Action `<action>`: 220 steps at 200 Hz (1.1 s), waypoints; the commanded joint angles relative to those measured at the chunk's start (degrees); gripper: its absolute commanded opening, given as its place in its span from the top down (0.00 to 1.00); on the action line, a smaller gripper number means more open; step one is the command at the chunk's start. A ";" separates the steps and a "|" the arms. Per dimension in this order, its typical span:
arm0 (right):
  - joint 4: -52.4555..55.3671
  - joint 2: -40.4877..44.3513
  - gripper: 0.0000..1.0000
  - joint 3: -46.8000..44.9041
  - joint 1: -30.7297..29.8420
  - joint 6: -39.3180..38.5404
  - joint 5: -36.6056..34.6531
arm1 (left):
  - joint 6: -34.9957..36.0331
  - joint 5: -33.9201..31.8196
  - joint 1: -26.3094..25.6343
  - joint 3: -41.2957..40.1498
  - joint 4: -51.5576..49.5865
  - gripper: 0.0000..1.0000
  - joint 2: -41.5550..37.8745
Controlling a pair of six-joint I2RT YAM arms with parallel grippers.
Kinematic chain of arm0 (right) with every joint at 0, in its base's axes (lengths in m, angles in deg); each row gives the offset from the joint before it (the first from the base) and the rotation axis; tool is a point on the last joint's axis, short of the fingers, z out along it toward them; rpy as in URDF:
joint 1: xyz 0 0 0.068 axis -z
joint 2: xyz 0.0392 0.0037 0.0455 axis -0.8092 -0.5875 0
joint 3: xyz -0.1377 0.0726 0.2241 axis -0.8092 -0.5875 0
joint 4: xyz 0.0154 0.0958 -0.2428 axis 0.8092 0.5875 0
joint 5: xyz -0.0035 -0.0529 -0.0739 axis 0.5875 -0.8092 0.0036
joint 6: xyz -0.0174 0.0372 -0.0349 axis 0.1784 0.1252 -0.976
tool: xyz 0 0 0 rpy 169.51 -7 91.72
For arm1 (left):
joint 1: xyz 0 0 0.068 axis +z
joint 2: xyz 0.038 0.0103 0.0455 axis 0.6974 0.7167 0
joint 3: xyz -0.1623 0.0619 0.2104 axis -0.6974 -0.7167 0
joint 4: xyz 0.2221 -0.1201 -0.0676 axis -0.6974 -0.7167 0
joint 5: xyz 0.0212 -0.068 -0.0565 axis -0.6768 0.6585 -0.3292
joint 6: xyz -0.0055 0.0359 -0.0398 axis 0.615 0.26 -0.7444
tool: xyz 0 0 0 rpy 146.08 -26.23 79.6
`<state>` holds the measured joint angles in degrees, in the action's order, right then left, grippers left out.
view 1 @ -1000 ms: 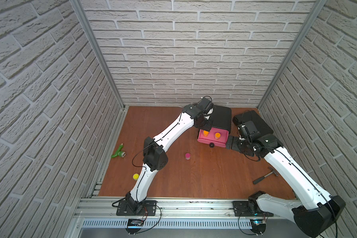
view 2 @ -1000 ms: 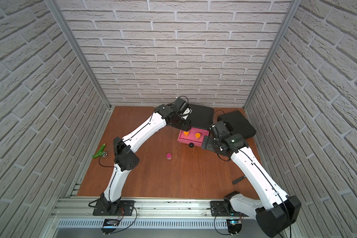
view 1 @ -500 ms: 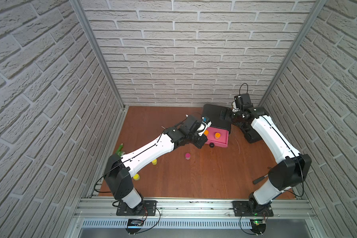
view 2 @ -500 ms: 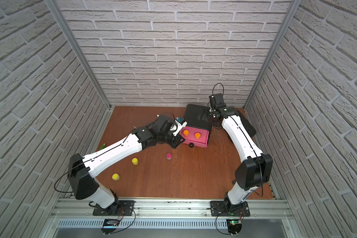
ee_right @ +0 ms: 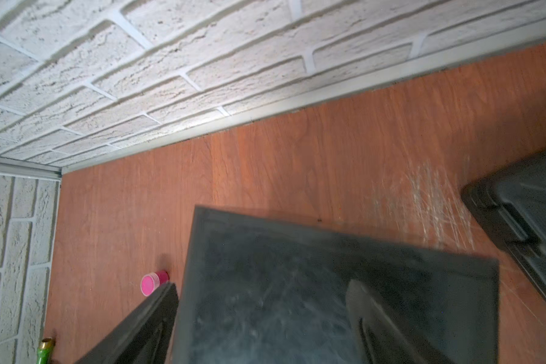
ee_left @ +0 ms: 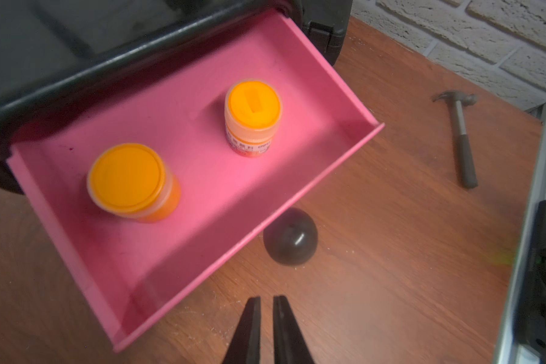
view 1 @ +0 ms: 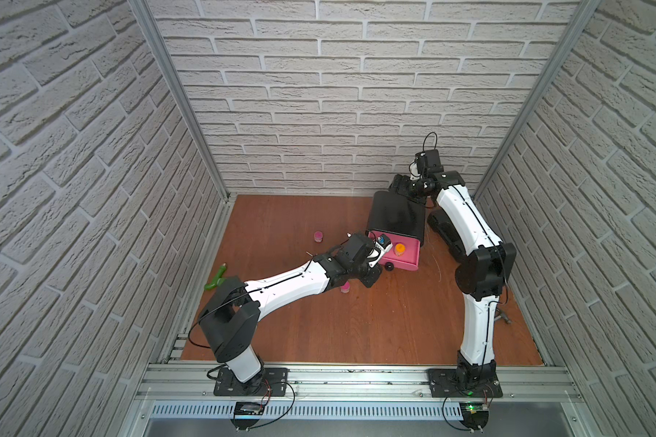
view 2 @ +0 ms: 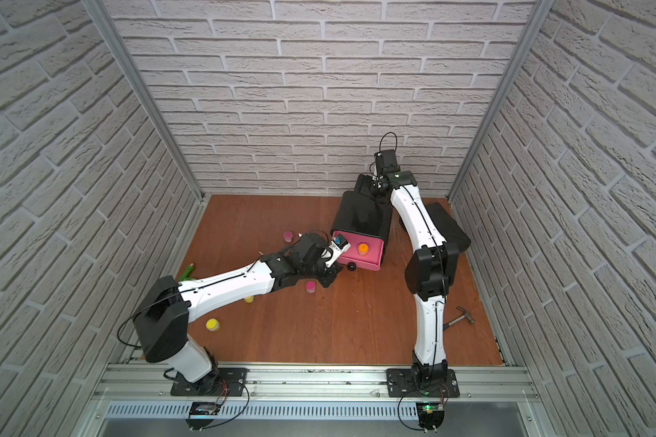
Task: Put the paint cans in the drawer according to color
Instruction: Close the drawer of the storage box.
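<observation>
Nearest the front rail, loose on the table (view 2: pixel 356 321): a yellow paint can (view 2: pixel 213 324) in the open, a second yellow can (view 2: pixel 249 299) half hidden under the left forearm (view 2: pixel 235 283). Further in, a pink can (view 2: pixel 310 286) near the left gripper (ee_left: pixel 267 331), fingers all but pressed together, pinching nothing. Beyond, in the pulled-out pink drawer (ee_left: pixel 208 195): one orange can (ee_left: pixel 126 179) and another orange can (ee_left: pixel 252 107), upright, apart. Near the black cabinet (view 1: pixel 396 217), a far pink can (view 1: pixel 318 236). Farthest, right gripper (ee_right: pixel 262 285) spread over the cabinet top, empty. By judgement, a third done: orange sorted. Leaves yellow and pink, each wanting a drawer of its own.
</observation>
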<state>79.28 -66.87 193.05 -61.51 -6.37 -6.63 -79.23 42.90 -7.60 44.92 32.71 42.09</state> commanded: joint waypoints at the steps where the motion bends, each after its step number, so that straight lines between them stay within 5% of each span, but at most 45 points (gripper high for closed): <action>1: 0.30 -2.85 0.11 5.78 0.54 0.35 0.81 | 1.64 -1.06 1.11 -0.97 6.14 0.87 1.74; 220: 1.64 -7.87 0.09 3.56 0.60 -0.17 3.62 | 3.83 -4.58 5.60 13.88 12.62 0.91 16.16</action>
<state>75.96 -73.89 198.87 -60.98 -6.79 -4.53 -76.04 38.85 -2.63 56.44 42.78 56.97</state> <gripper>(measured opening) 0.910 0.085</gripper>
